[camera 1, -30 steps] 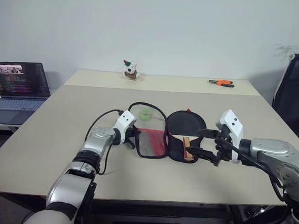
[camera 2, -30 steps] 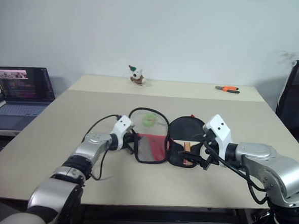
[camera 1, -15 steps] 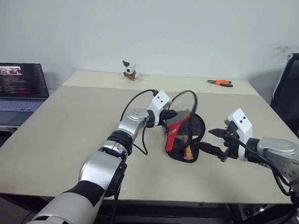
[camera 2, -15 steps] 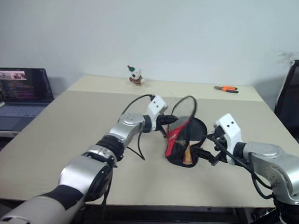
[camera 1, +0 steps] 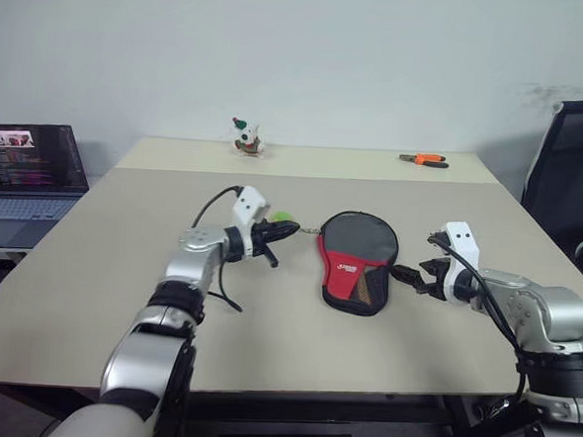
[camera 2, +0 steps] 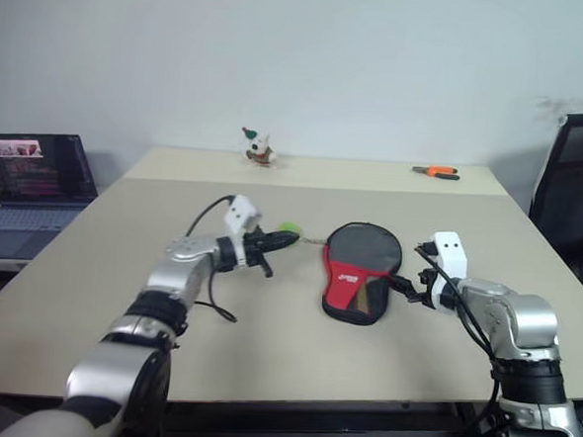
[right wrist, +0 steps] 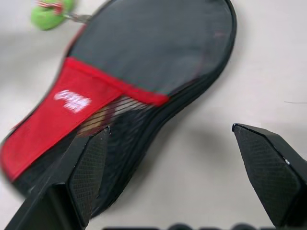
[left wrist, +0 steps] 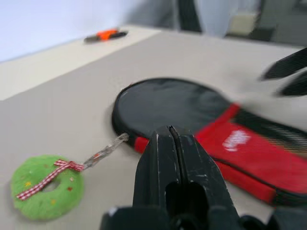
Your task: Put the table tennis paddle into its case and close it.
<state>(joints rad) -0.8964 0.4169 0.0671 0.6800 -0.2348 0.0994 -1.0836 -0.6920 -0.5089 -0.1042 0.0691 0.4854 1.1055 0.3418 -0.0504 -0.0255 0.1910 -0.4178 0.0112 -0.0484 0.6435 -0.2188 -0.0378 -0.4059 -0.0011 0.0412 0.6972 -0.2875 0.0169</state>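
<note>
- Beige table (camera 1: 91, 266) fills the foreground under a plain white wall, with a laptop (camera 1: 27, 168) off its left edge and a black chair (camera 1: 572, 166) at the right.
- At the far edge stand a small toy figure (camera 1: 245, 136) and orange-handled pliers (camera 1: 424, 160).
- The case (camera 1: 356, 269) lies flat near the table's middle, folded shut with its red logo panel and mesh pocket facing up.
- Its long axis runs front to back: the round black end points toward the wall, and the narrower handle end points toward the robot.
- A short chain leads from the round end's left side to the green fuzzy charm (left wrist: 47, 187), which lies on the table just beside the case.
- The table tennis paddle sits inside the case; its handle shows through the mesh pocket.
- The left gripper (camera 1: 289, 232) hovers left of the case near the charm, its fingers pressed together and holding nothing.
- The right gripper (camera 1: 413, 277) sits low at the case's right side, fingers spread wide and empty.
</note>
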